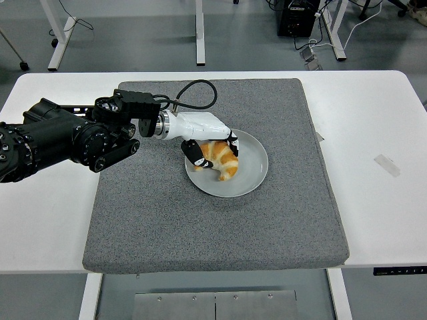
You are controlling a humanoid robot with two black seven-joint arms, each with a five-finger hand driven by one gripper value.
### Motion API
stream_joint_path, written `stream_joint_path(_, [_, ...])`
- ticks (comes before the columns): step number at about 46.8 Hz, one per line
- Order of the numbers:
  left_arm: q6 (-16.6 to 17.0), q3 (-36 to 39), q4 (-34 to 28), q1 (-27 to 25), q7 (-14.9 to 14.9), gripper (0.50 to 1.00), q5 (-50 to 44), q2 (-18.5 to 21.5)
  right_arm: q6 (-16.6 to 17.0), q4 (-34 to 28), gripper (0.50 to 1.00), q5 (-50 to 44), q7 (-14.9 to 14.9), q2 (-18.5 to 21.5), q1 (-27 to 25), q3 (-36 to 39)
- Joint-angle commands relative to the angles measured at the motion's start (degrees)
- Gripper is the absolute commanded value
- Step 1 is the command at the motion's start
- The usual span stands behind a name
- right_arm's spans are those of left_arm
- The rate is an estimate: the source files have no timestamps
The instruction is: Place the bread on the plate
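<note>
The bread (222,160) lies on the plate (250,175), its long axis running from upper left to lower right. The left hand (208,141) curls around its upper end, apparently gripping it.

Golden-brown croissant (221,160) with paler stripes; pale grey plate (250,175); speckled dark grey mat (213,220); white table (373,180); white left hand (207,140) with black finger segments; black arm (60,137).

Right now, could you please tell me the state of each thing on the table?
croissant: lying on the plate, fingers around its left end
plate: flat on the mat, holding the croissant
left hand: curled on the croissant
grey mat: flat on the white table
</note>
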Motion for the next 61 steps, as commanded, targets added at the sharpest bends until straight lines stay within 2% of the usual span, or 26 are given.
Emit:
stream_joint_path(1, [0.01, -0.14, -0.01, 0.11, 0.0, 0.807, -0.09, 0.01, 0.0, 0.0, 1.0, 0.0, 0.0, 0.0, 0.0, 0.0])
stream_joint_path(7, [0.01, -0.4, -0.01, 0.29, 0.0, 0.932, -0.61, -0.7, 0.0, 0.0, 1.0, 0.0, 0.0, 0.0, 0.0, 0.0])
stream_joint_path(9, [0.1, -0.57, -0.01, 0.29, 0.0, 0.958, -0.7, -0.7, 0.0, 0.0, 1.0, 0.0, 0.0, 0.0, 0.0, 0.0])
stream_joint_path(21, [0.1, -1.71, -0.01, 0.2, 0.0, 0.975, -1.32, -0.7, 0.0, 0.0, 1.0, 0.0, 0.0, 0.0, 0.0, 0.0])
stream_joint_path(38, [-0.25, -8.92, -0.19, -1.56, 0.0, 0.989, -4.39, 1.32, 0.0, 0.0, 1.0, 0.0, 0.0, 0.0, 0.0, 0.0])
stream_joint_path(46, [-0.43, -9.19, -0.19, -1.64, 0.0, 0.996, -11.5, 3.43, 0.0, 0.0, 1.0, 0.0, 0.0, 0.0, 0.0, 0.0])
stream_joint_path(61, [-0.17, -9.63, -0.1, 0.29, 0.0, 0.996, -32.59, 6.77, 0.0, 0.0, 1.0, 0.0, 0.0, 0.0, 0.0, 0.0])
